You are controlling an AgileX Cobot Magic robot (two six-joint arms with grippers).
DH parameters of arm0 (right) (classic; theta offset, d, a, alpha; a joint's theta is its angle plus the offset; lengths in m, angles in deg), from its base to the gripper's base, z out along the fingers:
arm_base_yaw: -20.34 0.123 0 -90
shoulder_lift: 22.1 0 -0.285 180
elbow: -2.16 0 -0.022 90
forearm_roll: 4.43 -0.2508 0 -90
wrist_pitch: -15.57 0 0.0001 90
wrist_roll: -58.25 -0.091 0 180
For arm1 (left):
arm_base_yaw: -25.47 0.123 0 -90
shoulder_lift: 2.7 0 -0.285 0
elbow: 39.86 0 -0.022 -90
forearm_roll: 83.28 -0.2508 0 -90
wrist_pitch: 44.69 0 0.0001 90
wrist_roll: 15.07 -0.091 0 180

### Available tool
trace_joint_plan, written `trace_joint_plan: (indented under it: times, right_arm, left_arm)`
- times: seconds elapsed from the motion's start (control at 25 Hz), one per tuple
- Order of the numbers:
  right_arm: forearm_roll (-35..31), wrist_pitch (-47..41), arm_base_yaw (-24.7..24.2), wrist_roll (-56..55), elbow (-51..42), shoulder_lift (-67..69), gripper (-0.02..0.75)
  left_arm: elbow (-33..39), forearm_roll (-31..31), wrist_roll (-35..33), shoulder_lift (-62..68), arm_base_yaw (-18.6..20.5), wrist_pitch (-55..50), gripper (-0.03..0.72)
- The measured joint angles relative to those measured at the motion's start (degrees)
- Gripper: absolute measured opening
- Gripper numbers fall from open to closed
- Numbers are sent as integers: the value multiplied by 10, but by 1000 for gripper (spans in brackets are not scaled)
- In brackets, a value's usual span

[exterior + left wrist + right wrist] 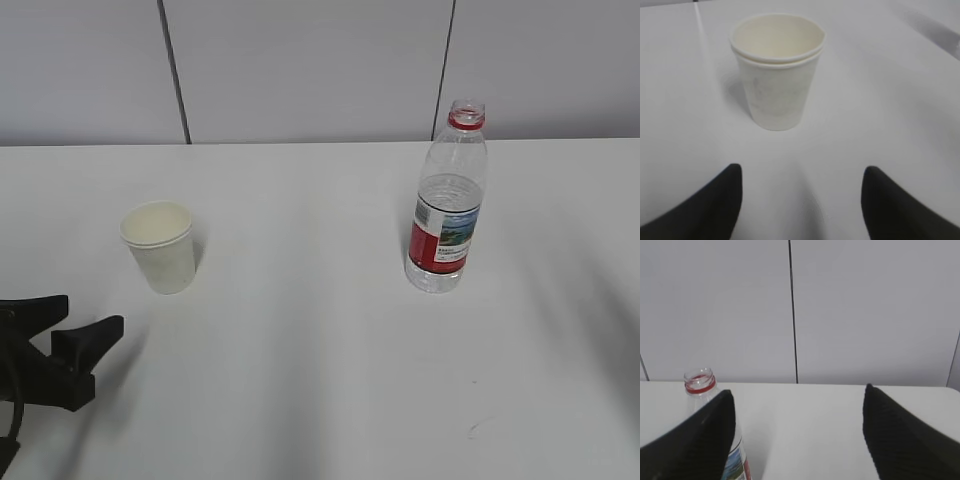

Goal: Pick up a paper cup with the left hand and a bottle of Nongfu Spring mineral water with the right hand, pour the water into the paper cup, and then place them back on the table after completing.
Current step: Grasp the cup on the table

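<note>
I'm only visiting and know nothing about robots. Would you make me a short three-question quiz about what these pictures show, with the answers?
1. True or false: the clear plastic water bottle with the red label has its cap on.
2. Which does the black left gripper face: (a) the bottle, (b) the small white tapered paper cup, (c) the wall?
3. Fill in: the black right gripper is open, and the bottle stands to its ____ in the right wrist view.

Key: 1 false, the red-ringed neck is open. 2 (b); the cup stands upright on the plain white table, ahead of the open fingers, untouched. 3 left.
</note>
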Motion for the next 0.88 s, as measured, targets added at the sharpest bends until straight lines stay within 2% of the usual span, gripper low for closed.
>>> trace_joint_plan:
  times: [0.2,0.36,0.64,0.88]
  right_arm:
    - [0,35,0,0,0,13,587]
    - [1,79,0,0,0,42,587]
    - [1,112,0,0,0,47,587]
    - [1,113,0,0,0,48,587]
  left_arm:
    - [-1,-11,0,5,0,1,461]
    - [-6,21,0,5,0,2,465]
    - [-50,27,1,38,1,4,587]
    - [-106,22,1,90,-2,4,612]
